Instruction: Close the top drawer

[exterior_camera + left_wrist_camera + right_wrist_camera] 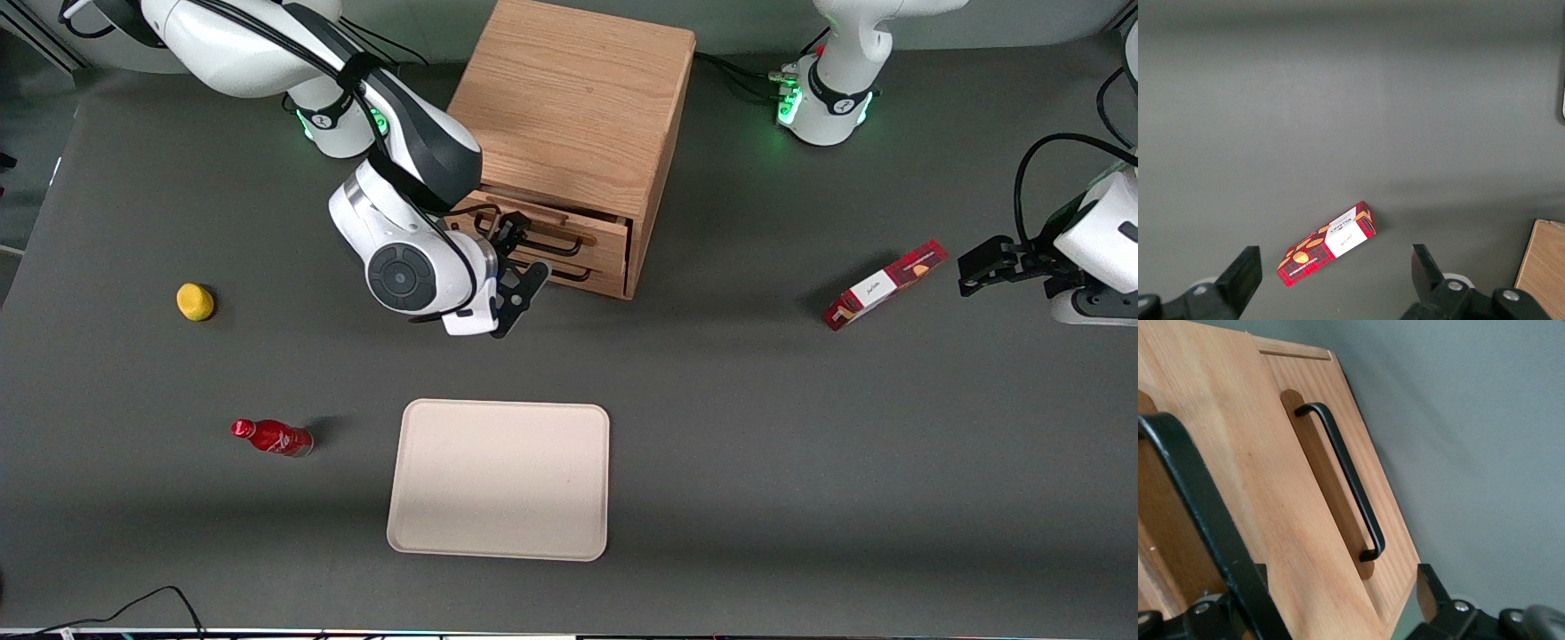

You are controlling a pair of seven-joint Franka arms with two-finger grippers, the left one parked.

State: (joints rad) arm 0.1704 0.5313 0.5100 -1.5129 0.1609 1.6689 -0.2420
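The wooden cabinet stands at the middle of the table's back. Its top drawer is pulled out a little, with a black wire handle on its front. The lower drawer sits flush. My right gripper is open and empty, right in front of the drawer fronts, its fingers spread one higher and one lower. In the right wrist view the top drawer's front fills the space between my gripper's fingers. The top handle is very close, and the lower drawer's handle is farther off.
A beige tray lies nearer the front camera than the cabinet. A yellow fruit and a lying red bottle are toward the working arm's end. A red box lies toward the parked arm's end, also in the left wrist view.
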